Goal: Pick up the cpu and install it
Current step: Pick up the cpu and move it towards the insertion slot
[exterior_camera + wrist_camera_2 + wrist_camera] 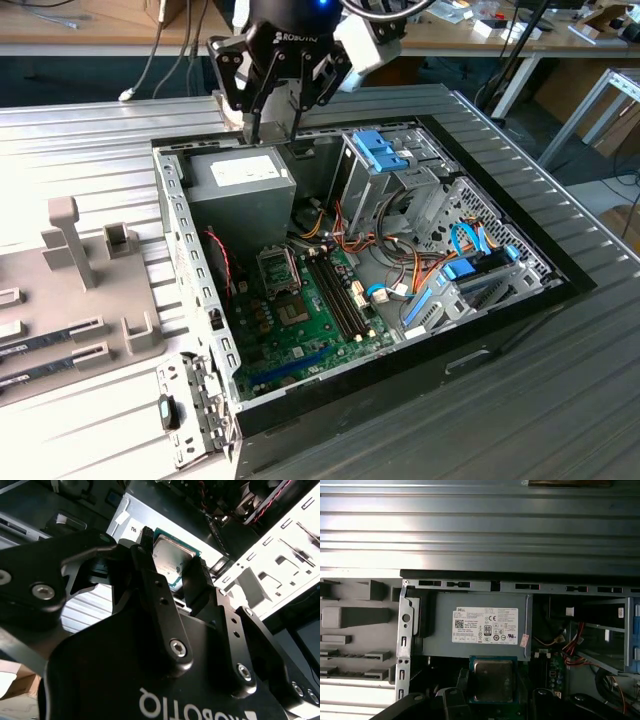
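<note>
Pinching the cpu (pixel 172 562) by its thin edges over the power supply (pixel 240 178), the closed gripper (pixel 174 555) could lose it if jolted.

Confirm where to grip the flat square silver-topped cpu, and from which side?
Two opposite edges of the flat silver-topped square cpu, coming in square to its metal face. Thin and flat, it offers only edges; the gripper clamps it so.

Ribbed metal table (pixel 90 130) carrying the open computer case (pixel 190 250), and a grey holder tray (pixel 110 290) lying beside it on the exterior view's left.
</note>
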You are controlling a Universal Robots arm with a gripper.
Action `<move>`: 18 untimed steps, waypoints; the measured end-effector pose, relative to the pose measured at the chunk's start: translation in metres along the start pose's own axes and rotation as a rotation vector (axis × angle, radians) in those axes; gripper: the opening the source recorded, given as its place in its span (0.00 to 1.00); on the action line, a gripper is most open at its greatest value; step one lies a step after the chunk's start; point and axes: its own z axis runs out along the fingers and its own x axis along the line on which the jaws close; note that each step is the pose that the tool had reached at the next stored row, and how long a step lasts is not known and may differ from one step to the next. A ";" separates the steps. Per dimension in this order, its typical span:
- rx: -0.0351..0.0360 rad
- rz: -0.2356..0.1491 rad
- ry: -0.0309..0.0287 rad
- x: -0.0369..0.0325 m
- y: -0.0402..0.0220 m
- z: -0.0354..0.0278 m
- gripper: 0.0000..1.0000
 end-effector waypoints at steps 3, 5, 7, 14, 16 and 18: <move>-0.0001 0.000 0.0000 -0.0022 -0.0001 0.0002 0.47; 0.0000 0.000 0.0000 -0.0041 -0.0001 0.0003 0.47; 0.0000 0.000 0.0000 -0.0060 -0.0002 0.0004 0.47; 0.0000 0.000 0.0000 -0.0117 -0.0004 0.0008 0.47; 0.0000 0.000 0.0000 -0.0141 -0.0005 0.0010 0.47; 0.0000 0.000 0.0000 -0.0155 -0.0006 0.0011 0.47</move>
